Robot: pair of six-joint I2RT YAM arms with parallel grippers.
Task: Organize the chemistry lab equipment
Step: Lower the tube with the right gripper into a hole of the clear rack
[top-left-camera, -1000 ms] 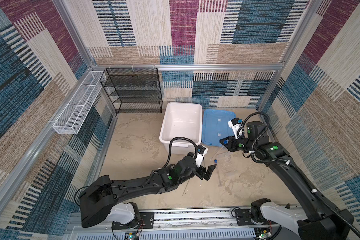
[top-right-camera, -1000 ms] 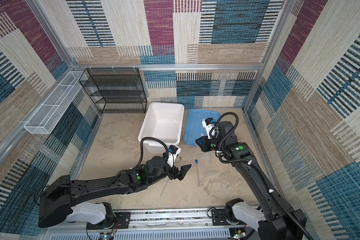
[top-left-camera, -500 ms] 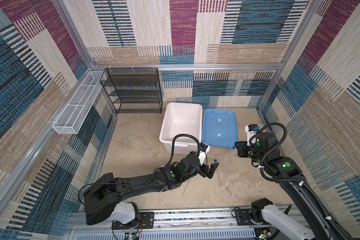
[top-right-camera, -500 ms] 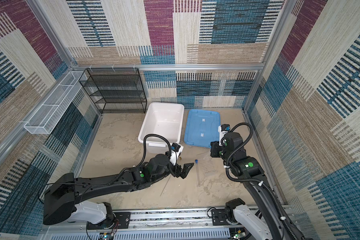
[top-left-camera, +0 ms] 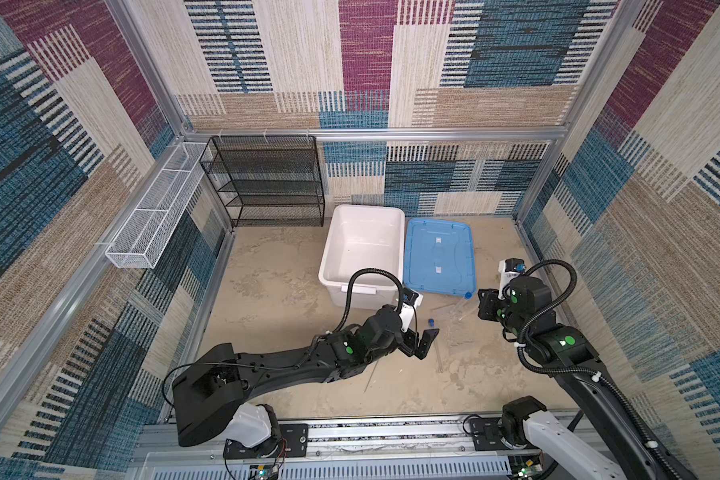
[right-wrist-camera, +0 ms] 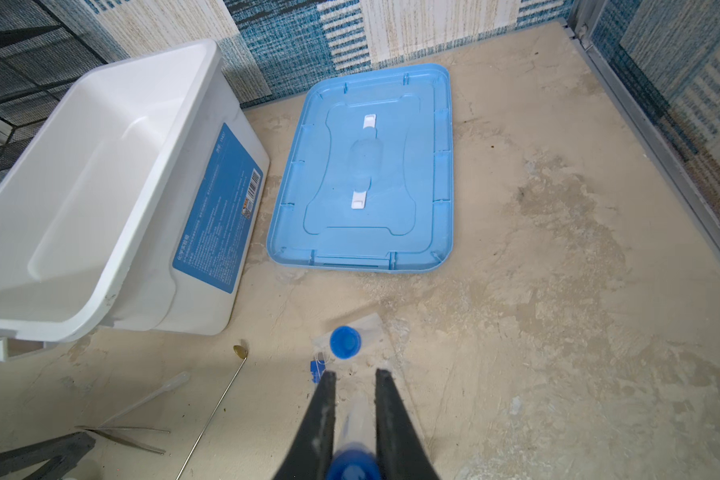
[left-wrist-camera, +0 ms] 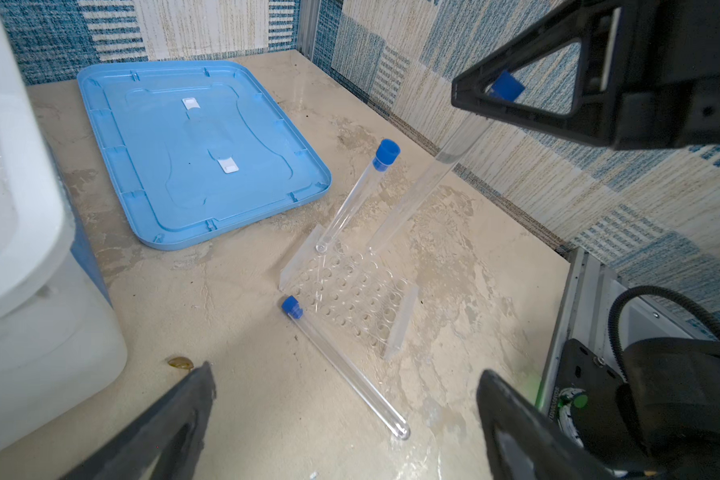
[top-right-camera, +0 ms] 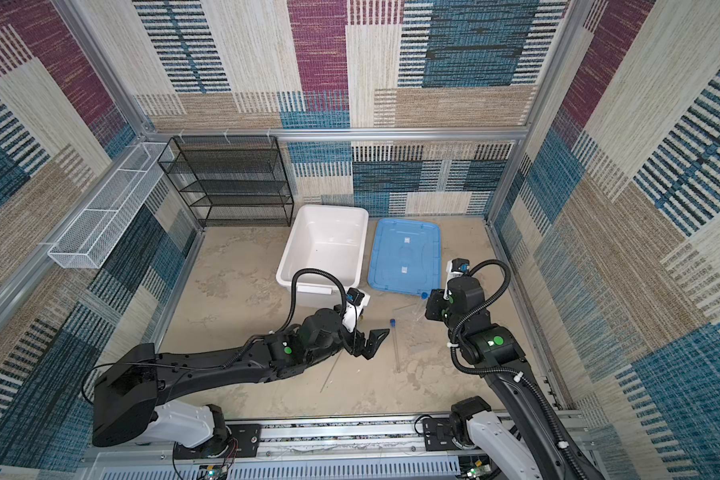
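The right hand [right-wrist-camera: 352, 376] grasps a blue-capped tube [left-wrist-camera: 425, 187], its lower end at the clear rack [left-wrist-camera: 350, 299] below. The left hand [top-left-camera: 422, 343] stands released, another tube [left-wrist-camera: 341, 361] lying just ahead.

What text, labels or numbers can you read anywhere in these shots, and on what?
Nothing reads clearly.
Blue label on the side of the white tub: lines of print and a barcode, too small and blurred to read.
Blue lid: two white tabs, no text visible on them.
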